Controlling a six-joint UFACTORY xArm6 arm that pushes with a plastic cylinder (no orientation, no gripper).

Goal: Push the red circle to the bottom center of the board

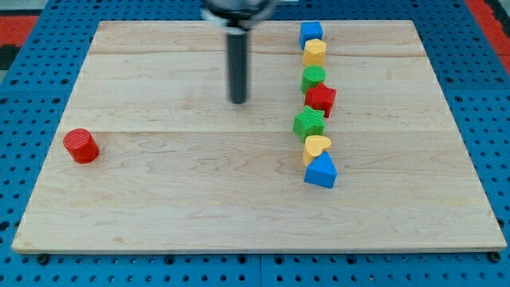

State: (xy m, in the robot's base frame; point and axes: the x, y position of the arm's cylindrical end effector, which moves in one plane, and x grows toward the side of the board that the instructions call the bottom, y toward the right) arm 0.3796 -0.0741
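Observation:
The red circle (pixel 81 146) lies near the board's left edge, about halfway down. My tip (pixel 238 101) stands in the upper middle of the wooden board (pixel 199 199), far to the right of and above the red circle, touching no block. A column of blocks runs down right of my tip.
The column, top to bottom: blue cube (pixel 311 33), yellow block (pixel 315 53), green circle (pixel 313 78), red star (pixel 321 100), green star (pixel 309 123), yellow heart (pixel 316 147), blue triangle (pixel 321 171). Blue pegboard (pixel 32 96) surrounds the board.

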